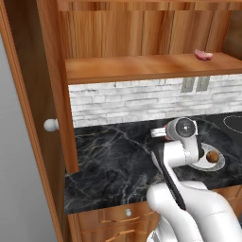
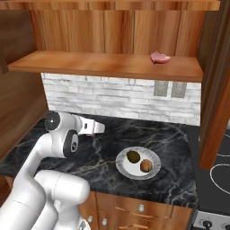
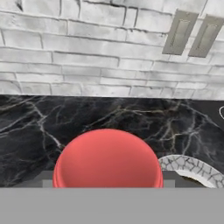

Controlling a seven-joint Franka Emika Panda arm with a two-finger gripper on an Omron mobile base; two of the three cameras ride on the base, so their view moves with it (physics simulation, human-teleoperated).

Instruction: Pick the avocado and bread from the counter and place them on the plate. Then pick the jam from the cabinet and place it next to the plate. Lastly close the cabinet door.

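My gripper point(image 2: 95, 128) is shut on the jam point(image 3: 107, 159), a red jar whose domed top sits between the fingers in the hand view. It hangs low over the black marble counter point(image 2: 103, 155), just left of the plate point(image 2: 155, 157). On the white-grey plate lie the dark avocado point(image 2: 133, 156) and the orange-brown bread point(image 2: 146, 166). From the left base view the arm hides part of the plate point(image 1: 218, 165); the bread point(image 1: 213, 156) shows on it. The cabinet point(image 1: 142, 33) is open, and its cabinet door point(image 1: 28, 118) with the white knob point(image 1: 50, 125) swings out at the left.
A flat pink lump point(image 2: 160, 57) lies on the cabinet shelf point(image 2: 103, 65). A white brick wall with two grey outlets point(image 3: 181, 33) backs the counter. A stove top point(image 2: 220, 173) lies to the right, behind another open wooden door point(image 2: 218, 103). Drawers with small grey knobs point(image 2: 141, 208) run below the counter.
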